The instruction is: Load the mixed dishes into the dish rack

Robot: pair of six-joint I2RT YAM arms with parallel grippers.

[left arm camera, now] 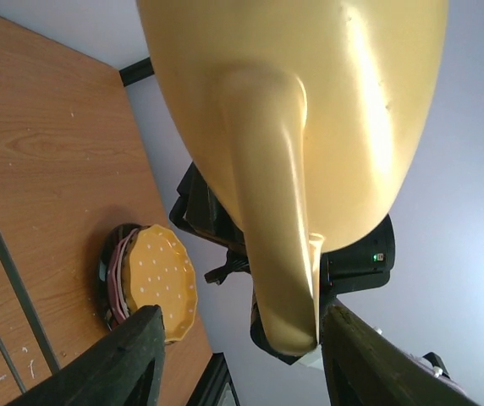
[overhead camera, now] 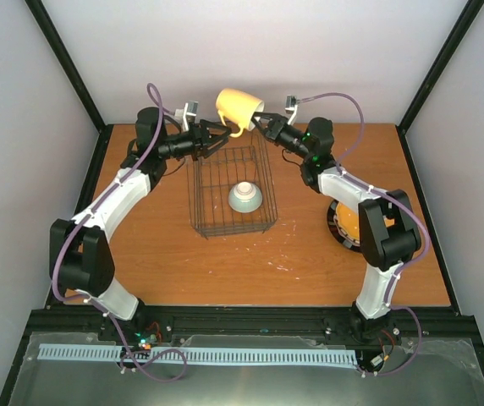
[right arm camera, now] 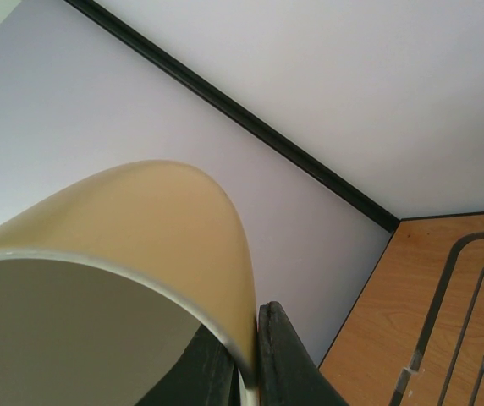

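The cream-yellow mug [overhead camera: 239, 105] hangs in the air above the far end of the dish rack [overhead camera: 225, 222], tilted, pinched by its rim in the closed right gripper [overhead camera: 261, 119]. The left gripper [overhead camera: 219, 135] is at the mug's handle [left arm camera: 276, 211]; its fingers [left arm camera: 136, 355] stand apart on either side, not clamped. This looks like a handover between the arms. The next move calls for a firm grip on the handle before the right lets go. The pale bowl [overhead camera: 246, 197] sits upside down inside the rack, and the stacked plates [overhead camera: 346, 222] wait to the rack's right.
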